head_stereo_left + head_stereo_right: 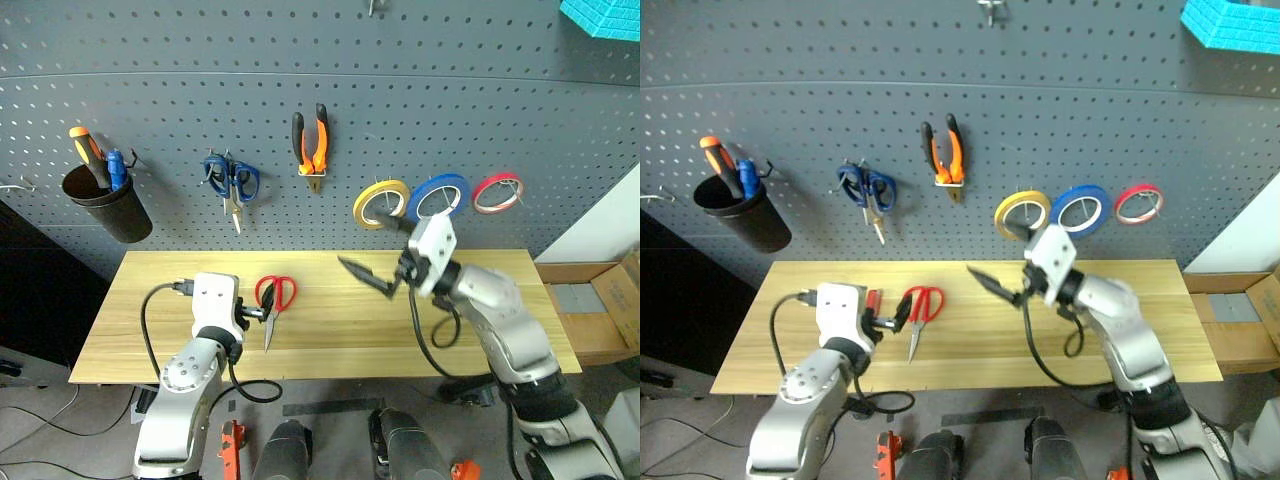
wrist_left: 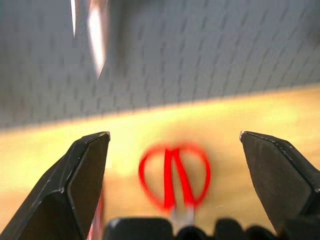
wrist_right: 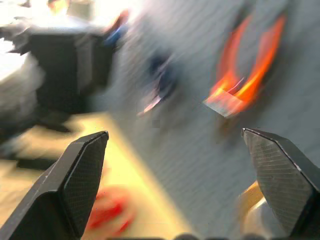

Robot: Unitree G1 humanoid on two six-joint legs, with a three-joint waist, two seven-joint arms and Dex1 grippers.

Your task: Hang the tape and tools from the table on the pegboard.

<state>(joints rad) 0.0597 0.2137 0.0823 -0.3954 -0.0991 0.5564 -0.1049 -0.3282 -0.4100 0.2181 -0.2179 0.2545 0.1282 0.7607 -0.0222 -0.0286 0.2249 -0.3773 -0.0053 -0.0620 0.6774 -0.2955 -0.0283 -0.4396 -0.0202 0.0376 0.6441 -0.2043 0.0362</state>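
Note:
Red-handled scissors (image 1: 277, 295) lie on the light wood table (image 1: 125, 330), blades pointing to its front edge. My left gripper (image 1: 258, 316) is open just left of them; the left wrist view shows the red handles (image 2: 174, 175) between and beyond its fingers (image 2: 82, 175). A small red thing (image 1: 872, 298) lies by that gripper; I cannot tell what it is. My right gripper (image 1: 372, 278) is open and empty above the table's middle. On the pegboard (image 1: 480, 90) hang the orange-and-black pliers (image 1: 310, 145) and the yellow tape (image 1: 380, 203).
A blue ring (image 1: 438, 195) and a red ring (image 1: 497, 192) hang right of the yellow tape. Blue scissors (image 1: 230, 182) hang left of the pliers. A black cup (image 1: 105, 200) with an orange-and-black screwdriver hangs at far left. A cardboard box (image 1: 600, 310) stands beyond the table's right end.

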